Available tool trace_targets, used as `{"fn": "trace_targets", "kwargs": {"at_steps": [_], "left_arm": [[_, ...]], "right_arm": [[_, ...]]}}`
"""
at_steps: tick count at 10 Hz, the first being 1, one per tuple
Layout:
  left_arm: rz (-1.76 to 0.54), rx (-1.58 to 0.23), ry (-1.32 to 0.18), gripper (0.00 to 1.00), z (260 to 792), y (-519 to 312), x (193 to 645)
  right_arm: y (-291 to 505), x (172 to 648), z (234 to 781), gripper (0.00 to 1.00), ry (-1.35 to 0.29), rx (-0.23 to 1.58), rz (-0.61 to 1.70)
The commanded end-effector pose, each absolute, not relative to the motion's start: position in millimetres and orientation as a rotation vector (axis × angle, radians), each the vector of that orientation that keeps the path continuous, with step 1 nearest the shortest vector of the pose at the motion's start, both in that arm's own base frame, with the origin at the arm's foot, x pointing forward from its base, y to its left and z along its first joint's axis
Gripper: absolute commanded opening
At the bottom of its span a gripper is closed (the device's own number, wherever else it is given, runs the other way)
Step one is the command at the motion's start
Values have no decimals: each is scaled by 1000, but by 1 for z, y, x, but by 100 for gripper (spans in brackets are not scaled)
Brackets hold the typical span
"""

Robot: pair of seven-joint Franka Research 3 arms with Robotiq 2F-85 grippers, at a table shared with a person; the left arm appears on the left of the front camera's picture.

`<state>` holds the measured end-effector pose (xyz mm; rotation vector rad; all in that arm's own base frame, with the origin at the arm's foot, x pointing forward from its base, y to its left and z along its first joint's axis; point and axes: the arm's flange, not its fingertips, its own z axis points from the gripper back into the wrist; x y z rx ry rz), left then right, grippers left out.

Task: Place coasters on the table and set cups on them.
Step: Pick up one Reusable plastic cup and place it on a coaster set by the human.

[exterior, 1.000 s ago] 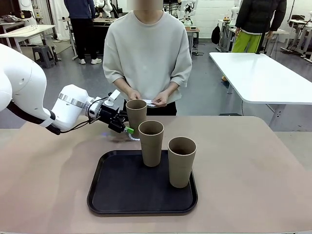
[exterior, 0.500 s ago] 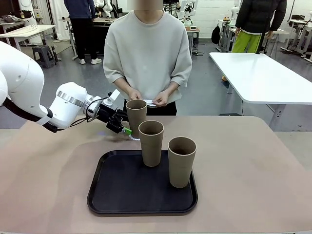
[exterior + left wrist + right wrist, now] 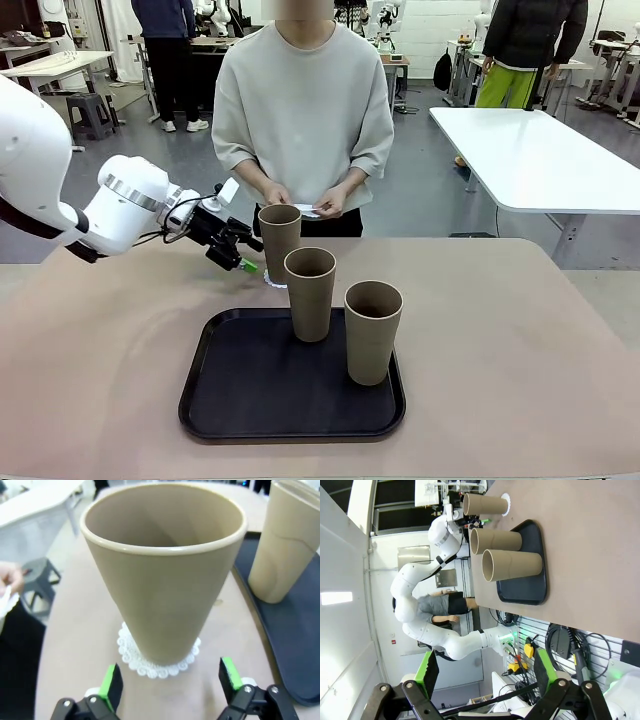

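— Looking at the left gripper (image 3: 244, 263), how do its jaws stand?
— Spread wide; nothing sits between the green pads (image 3: 111, 682); they touch nothing.
— And what is in front of it?
— The far cup (image 3: 280, 236), upright on a coaster (image 3: 150, 669); the lacy edge shows all round the base; the pads stop just short of that edge, one to each side of the cup's line.
— Where does that cup stand?
— On the bare table (image 3: 500, 340), just beyond the far edge of the black tray (image 3: 240, 392), on the person's side.
— The arm's pose?
— It comes in from the robot's left; the wrist slopes down and inward, so the fingers point at the lower part of the cup from its left side, a little above the tabletop.
— The other cups?
— The middle cup (image 3: 310, 294) and the near cup (image 3: 372, 333) both stand upright on the tray, apart from each other.
— The right gripper (image 3: 485, 672)?
— Jaws wide apart too, and empty; its view is rolled sideways and takes in the table, the tray and all three cups from well away.
— The person?
— Both hands (image 3: 328, 204) are held together at the waist, behind the far cup, pinching thin white paper (image 3: 309, 211); I cannot tell how many pieces.
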<state>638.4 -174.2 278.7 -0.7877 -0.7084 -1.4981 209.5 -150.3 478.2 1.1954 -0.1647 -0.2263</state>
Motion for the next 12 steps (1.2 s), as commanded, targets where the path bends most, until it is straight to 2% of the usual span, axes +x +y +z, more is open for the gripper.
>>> {"fn": "trace_targets", "kwargs": {"at_steps": [1, 4, 6, 9, 10, 12], "left_arm": [[-1489, -651, -601, 100, 311, -160, 606], [-1399, -320, -448, 100, 394, -113, 558], [-1304, -155, -210, 100, 445, -75, 522], [-1164, -154, -208, 100, 503, -87, 462], [-1019, -159, -274, 100, 513, -97, 460], [-773, -187, -279, 100, 524, -128, 459]], "right_arm": [[-151, 210, 478, 100, -175, 1213, -218], [-151, 210, 478, 100, -175, 1213, -218], [-151, 210, 478, 100, -175, 1213, -218], [-151, 210, 478, 100, -175, 1213, -218], [-151, 210, 478, 100, -175, 1213, -218], [-151, 210, 478, 100, -175, 1213, -218]]}}
